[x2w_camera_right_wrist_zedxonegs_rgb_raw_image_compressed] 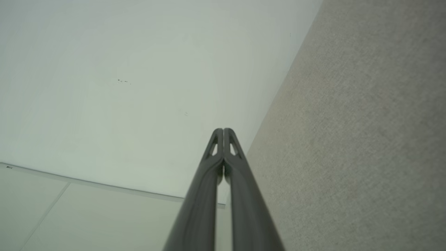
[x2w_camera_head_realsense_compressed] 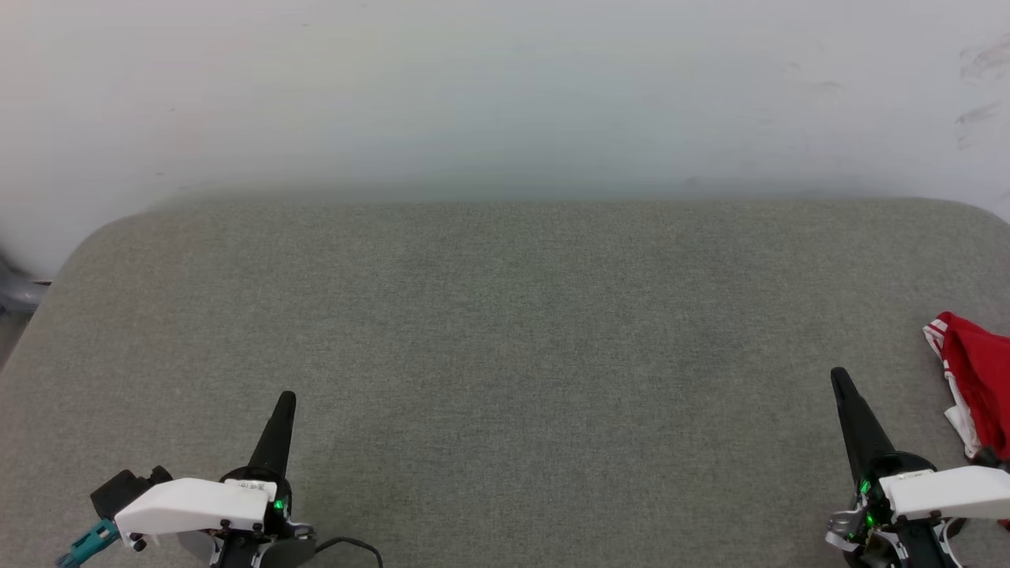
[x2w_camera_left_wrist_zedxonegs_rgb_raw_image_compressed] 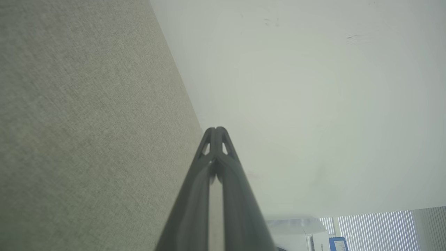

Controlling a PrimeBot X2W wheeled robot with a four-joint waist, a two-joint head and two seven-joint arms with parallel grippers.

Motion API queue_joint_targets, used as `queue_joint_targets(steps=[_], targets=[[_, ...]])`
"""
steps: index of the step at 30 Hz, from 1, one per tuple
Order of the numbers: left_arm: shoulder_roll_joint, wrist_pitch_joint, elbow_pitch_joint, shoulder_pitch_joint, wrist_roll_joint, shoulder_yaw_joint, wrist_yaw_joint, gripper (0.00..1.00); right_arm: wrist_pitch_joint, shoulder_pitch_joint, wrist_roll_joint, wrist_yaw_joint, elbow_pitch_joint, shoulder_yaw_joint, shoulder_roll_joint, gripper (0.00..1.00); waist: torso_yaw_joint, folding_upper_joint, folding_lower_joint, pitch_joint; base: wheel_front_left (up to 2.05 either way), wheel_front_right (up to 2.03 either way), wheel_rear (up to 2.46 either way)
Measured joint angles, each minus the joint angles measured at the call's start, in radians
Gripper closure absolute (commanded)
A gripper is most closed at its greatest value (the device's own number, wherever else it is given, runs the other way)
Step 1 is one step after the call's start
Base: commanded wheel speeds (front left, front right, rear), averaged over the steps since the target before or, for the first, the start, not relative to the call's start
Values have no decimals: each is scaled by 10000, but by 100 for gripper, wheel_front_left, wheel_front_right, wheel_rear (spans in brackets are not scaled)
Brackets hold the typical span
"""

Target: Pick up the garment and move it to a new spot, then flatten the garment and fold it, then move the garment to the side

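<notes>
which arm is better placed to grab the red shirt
Right. The red T-shirt lies bunched at the right edge of the grey fabric surface, beside the right gripper; the left gripper sits at the near left side. Both are shut and empty.

A grey-green fabric-covered desk [x2w_camera_head_realsense_compressed: 505, 315] with rounded far corners stands against a scuffed white wall [x2w_camera_head_realsense_compressed: 505, 95]. In the left wrist view, pale vertical blinds [x2w_camera_left_wrist_zedxonegs_rgb_raw_image_compressed: 376, 230] show beside a blurred white box [x2w_camera_left_wrist_zedxonegs_rgb_raw_image_compressed: 292, 226].
</notes>
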Motion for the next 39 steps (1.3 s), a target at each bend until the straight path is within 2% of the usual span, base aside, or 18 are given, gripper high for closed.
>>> queue_joint_targets(steps=[28,39], targets=[[-284,573,167,-345,-1954,556,-387,100,90,-464,2192,0,600,-21,0,100,-76,0,0,177,0,0,0],[-307,606,184,-364,-2088,593,-408,100,102,-503,2324,0,637,-23,0,100,-81,0,1,188,0,0,0]])
